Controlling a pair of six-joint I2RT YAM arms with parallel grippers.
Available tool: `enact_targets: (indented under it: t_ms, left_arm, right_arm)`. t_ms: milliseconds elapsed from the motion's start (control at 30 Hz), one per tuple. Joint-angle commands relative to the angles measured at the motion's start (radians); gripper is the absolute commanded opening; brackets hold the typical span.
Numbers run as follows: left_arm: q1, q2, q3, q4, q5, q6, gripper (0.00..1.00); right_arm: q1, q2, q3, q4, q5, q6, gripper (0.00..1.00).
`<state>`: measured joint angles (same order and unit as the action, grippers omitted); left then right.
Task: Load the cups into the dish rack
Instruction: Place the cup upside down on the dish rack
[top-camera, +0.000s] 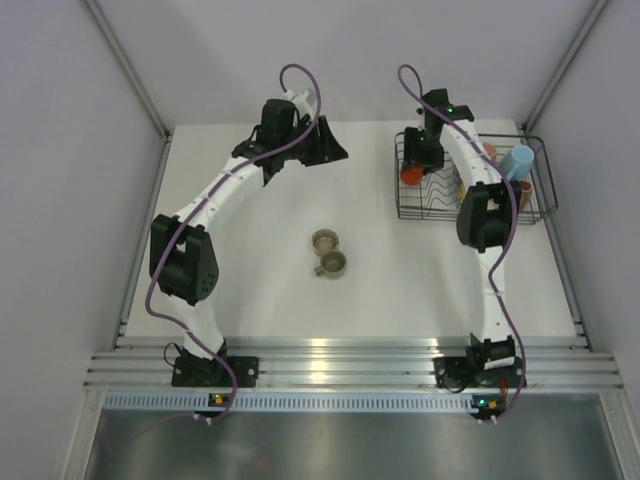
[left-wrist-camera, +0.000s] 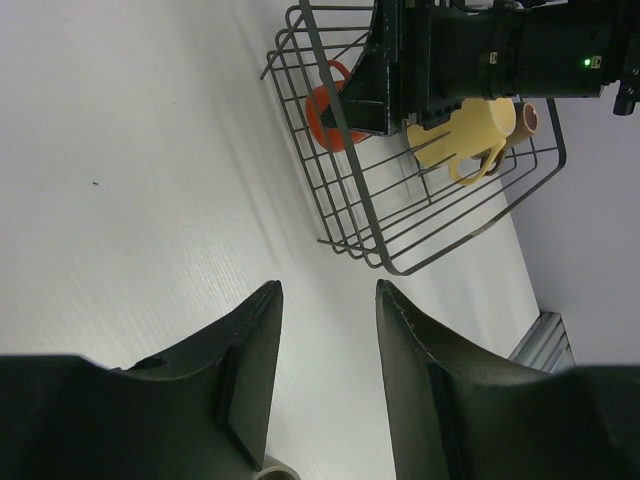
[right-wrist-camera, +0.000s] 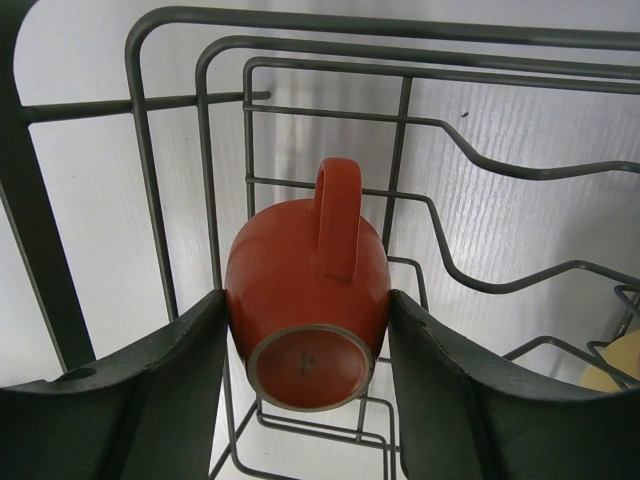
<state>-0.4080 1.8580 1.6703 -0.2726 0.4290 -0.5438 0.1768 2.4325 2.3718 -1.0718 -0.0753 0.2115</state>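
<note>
Fingers of the right gripper (right-wrist-camera: 305, 335) press against both sides of the small orange cup (right-wrist-camera: 300, 270), holding it inside the left end of the black wire dish rack (top-camera: 470, 217). The cup's base is turned toward the wrist camera and its handle lies along the side that shows. Whether the cup touches the rack's wires cannot be told. From above, this cup (top-camera: 410, 173) sits just within the rack's left wall, under the right arm's wrist. Farther right in the rack are a light blue cup (top-camera: 517, 162) at the far end and a yellow cup (left-wrist-camera: 465, 130) lying with its handle outward. The left gripper (left-wrist-camera: 328, 295) hangs over the far part of the white table (top-camera: 260, 290), to the left of the rack and apart from it, its fingers spread with nothing between them. Two grey-olive cups (top-camera: 324, 241) (top-camera: 333, 264) stand just beside each other, mouths up, near the middle of the table, well apart from both grippers.
</note>
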Motion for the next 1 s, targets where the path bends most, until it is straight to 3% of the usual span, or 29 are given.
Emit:
enact_targets:
  t_ms: [0, 733, 833, 867, 933, 967]
  left_arm:
    - [0.005, -0.014, 0.026, 0.013, 0.008, 0.008, 0.48]
    - [0.005, -0.075, -0.041, 0.007, -0.021, 0.022, 0.48]
    - [0.006, -0.079, -0.044, 0.007, -0.024, 0.024, 0.5]
    - [0.006, -0.079, -0.044, 0.007, -0.024, 0.025, 0.5]
    - [0.006, -0.077, -0.043, 0.007, -0.026, 0.024, 0.51]
    - [0.006, -0.077, -0.041, 0.007, -0.024, 0.024, 0.51]
  right_arm:
    - [0.016, -0.001, 0.047, 0.026, 0.017, -0.001, 0.0]
    - [0.072, 0.033, 0.043, 0.093, 0.181, -0.043, 0.0]
    - [0.07, 0.027, 0.037, 0.104, 0.189, -0.043, 0.15]
    - [0.07, 0.023, 0.035, 0.107, 0.187, -0.043, 0.26]
    - [0.072, 0.017, 0.027, 0.116, 0.183, -0.043, 0.36]
    - [0.072, 0.014, 0.024, 0.119, 0.183, -0.043, 0.47]
